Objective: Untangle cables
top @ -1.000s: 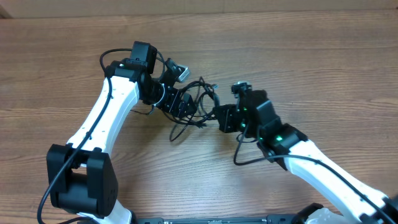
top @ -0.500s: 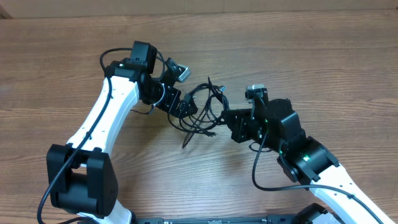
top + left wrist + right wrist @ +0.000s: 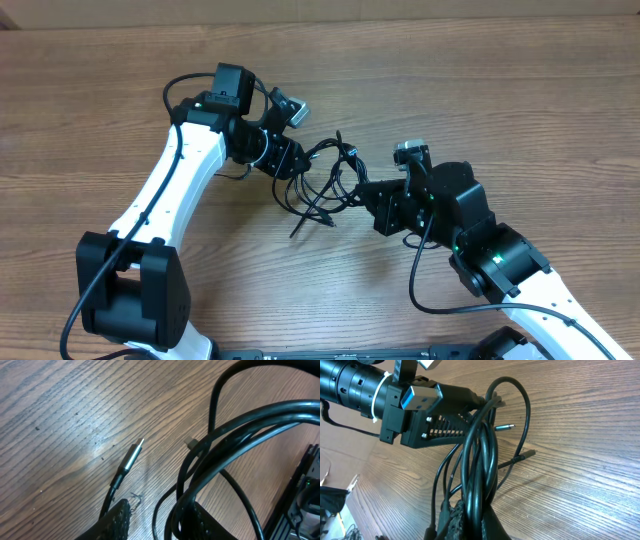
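The cables (image 3: 327,178), a light, limp, snag-prone bunch over the table (image 3: 500,90) between the arms, are clamped in the right gripper (image 3: 465,521) and thread the left gripper (image 3: 157,521), whose grip I cannot tell; a stiff plug (image 3: 132,453) looks the surest hold.

Bare brown wooden table (image 3: 500,90) lies open along the far side and far right. A tangle of thin black cables (image 3: 325,180) fills the gap between the left gripper (image 3: 295,165) and right gripper (image 3: 366,193), which are close together at centre. The white left arm (image 3: 175,175) bars the near left.
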